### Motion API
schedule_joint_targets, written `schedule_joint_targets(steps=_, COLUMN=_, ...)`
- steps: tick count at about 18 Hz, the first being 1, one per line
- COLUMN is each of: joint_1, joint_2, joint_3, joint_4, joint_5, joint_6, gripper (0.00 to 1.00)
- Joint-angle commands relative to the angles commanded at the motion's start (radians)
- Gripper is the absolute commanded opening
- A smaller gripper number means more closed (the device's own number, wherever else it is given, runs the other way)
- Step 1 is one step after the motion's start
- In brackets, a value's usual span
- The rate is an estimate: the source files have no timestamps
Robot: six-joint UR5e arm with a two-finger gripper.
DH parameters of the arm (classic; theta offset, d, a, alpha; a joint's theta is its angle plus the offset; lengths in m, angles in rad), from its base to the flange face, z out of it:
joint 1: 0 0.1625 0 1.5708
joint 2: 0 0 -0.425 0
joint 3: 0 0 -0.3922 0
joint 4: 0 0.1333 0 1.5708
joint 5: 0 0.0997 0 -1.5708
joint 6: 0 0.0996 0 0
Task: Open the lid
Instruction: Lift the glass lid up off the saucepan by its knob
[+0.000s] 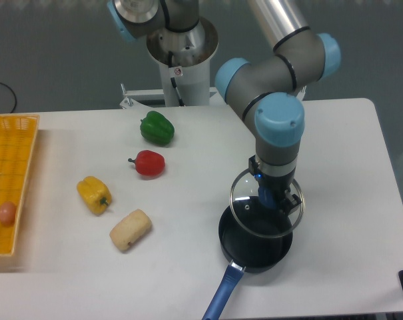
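Note:
The round clear glass lid (249,200) with its thin metal rim hangs in the air above and slightly right of the dark saucepan (254,247). My gripper (272,199) points straight down and is shut on the lid's blue centre knob, which shows only partly between the fingers. The saucepan stands open on the table, its blue handle (221,297) pointing toward the front edge.
A green pepper (156,128), a red pepper (148,163), a yellow pepper (94,194) and a pale bread roll (130,229) lie left of the pan. A yellow basket (11,173) with a small pink item (6,213) sits at the left edge.

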Motion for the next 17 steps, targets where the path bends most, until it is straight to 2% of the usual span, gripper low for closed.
schedule_joint_targets(steps=9, joint_1=0.038, joint_2=0.017, joint_3=-0.006, joint_4=-0.034, joint_5=0.005, joint_6=0.074, gripper=0.63)
schedule_joint_targets(steps=17, joint_1=0.052, joint_2=0.02, joint_3=-0.014, joint_4=-0.034, joint_5=0.008, joint_6=0.1, gripper=0.63)
